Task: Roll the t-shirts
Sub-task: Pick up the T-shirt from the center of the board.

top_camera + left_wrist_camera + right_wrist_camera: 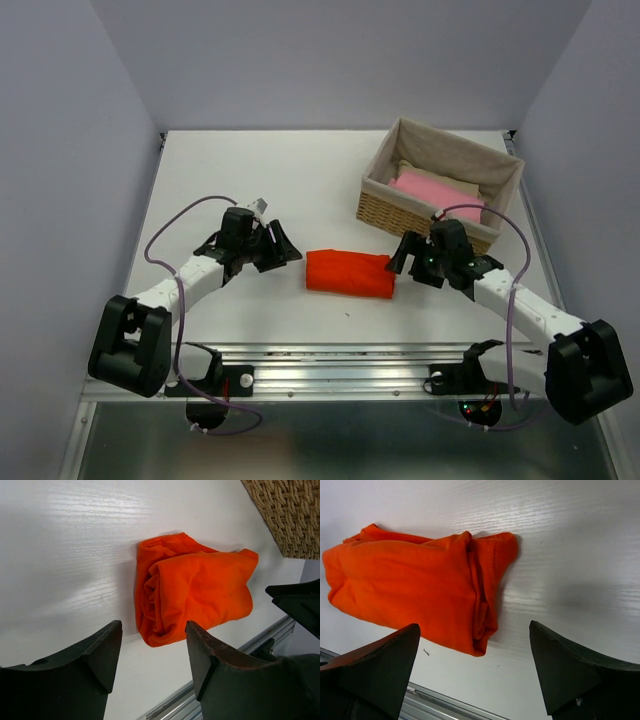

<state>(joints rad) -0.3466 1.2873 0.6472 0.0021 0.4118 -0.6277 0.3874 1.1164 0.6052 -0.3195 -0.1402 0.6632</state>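
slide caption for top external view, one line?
Rolled orange t-shirt on the table between the open left gripper and open right gripper; pink t-shirt and beige t-shirt in the wicker basket.

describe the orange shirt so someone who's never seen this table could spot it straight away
On the white table, find the wicker basket at the far right and look just nearer than it, towards the middle. The orange t-shirt lies there as a compact roll. It is the only bright orange-red item and the only garment outside the basket, where the pink t-shirt lies.
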